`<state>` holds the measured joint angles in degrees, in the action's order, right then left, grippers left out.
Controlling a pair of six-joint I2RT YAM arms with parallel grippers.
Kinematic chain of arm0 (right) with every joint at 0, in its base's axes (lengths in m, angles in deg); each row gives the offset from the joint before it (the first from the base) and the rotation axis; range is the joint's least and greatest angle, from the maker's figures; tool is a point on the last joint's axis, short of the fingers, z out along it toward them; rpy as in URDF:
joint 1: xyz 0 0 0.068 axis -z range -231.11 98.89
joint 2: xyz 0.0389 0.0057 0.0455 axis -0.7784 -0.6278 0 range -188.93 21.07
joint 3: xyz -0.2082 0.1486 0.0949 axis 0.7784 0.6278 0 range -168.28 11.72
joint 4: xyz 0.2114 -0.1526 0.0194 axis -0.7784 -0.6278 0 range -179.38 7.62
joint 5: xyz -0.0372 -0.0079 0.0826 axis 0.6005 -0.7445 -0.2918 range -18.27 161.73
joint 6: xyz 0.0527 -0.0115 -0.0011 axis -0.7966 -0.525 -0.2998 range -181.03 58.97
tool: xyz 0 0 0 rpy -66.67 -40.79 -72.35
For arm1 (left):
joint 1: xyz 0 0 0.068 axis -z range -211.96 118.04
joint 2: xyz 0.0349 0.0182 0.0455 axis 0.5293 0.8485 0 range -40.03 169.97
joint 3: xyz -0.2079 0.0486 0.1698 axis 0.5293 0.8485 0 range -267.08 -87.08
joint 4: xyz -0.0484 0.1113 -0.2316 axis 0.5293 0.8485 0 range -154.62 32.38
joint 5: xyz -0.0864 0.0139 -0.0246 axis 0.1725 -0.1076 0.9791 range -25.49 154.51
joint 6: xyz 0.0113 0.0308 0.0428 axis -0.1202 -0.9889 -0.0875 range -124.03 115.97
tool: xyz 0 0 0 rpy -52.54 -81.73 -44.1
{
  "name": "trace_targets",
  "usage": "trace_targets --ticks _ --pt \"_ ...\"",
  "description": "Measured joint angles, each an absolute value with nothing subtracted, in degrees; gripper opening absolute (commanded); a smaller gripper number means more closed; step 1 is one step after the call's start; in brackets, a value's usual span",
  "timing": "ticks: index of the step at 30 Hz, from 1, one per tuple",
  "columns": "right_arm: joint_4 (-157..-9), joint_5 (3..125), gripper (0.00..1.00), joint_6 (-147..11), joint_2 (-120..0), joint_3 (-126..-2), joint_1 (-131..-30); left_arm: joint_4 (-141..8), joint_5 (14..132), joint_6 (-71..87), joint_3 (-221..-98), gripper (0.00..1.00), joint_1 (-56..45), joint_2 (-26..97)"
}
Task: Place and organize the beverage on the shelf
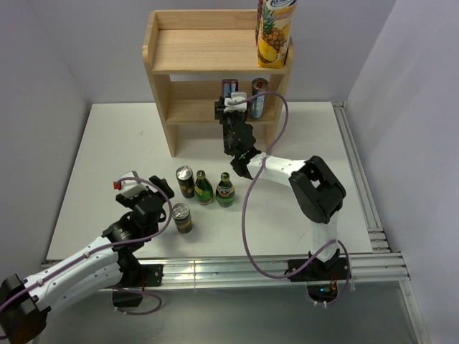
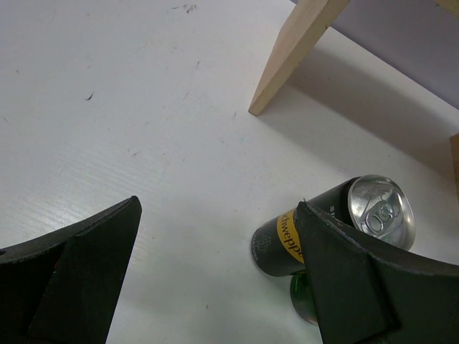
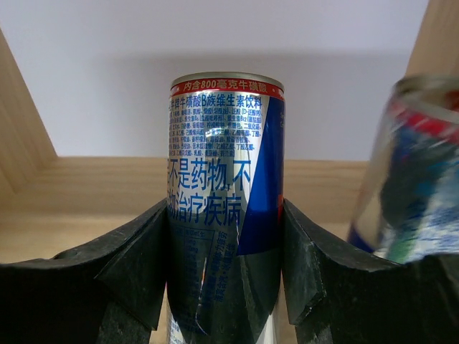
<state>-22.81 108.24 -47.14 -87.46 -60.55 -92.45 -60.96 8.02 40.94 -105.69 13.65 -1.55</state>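
Note:
The light wooden two-tier shelf (image 1: 208,50) stands at the back of the table. My right gripper (image 1: 231,107) reaches into its lower tier and is shut on a blue and silver can (image 3: 226,179), held upright with a finger (image 3: 136,265) on each side. A second can (image 3: 409,172) stands just right of it on the lower board. A pineapple juice carton (image 1: 275,32) stands on the top board at the right. My left gripper (image 2: 215,287) is open and empty over the table, left of a black and yellow can (image 2: 287,240).
A black can (image 1: 185,181) and two green bottles (image 1: 204,188) (image 1: 226,190) stand in a row at the table's middle. Another black can (image 1: 182,218) stands nearer the front. The shelf's left leg (image 2: 297,54) is ahead of my left gripper.

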Motion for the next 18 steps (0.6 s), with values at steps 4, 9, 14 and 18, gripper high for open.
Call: trace_targets --ticks 4,9,14,18 --pt "-20.3 108.3 0.00 -46.2 -90.9 -62.6 -92.0 -61.0 7.5 41.2 -105.7 0.97 13.9 -1.6" --pt "-19.0 108.0 0.00 -45.9 -93.4 -66.0 -91.7 -61.0 7.1 41.3 -105.7 0.97 14.4 -1.2" --pt "-18.5 107.2 0.00 -44.5 -95.6 -70.3 -91.1 -60.9 6.3 41.7 -105.7 0.97 15.2 -0.2" --pt "-17.7 106.1 0.00 -43.3 -98.2 -73.7 -90.6 -60.9 5.7 42.1 -105.7 0.97 15.8 -0.2"
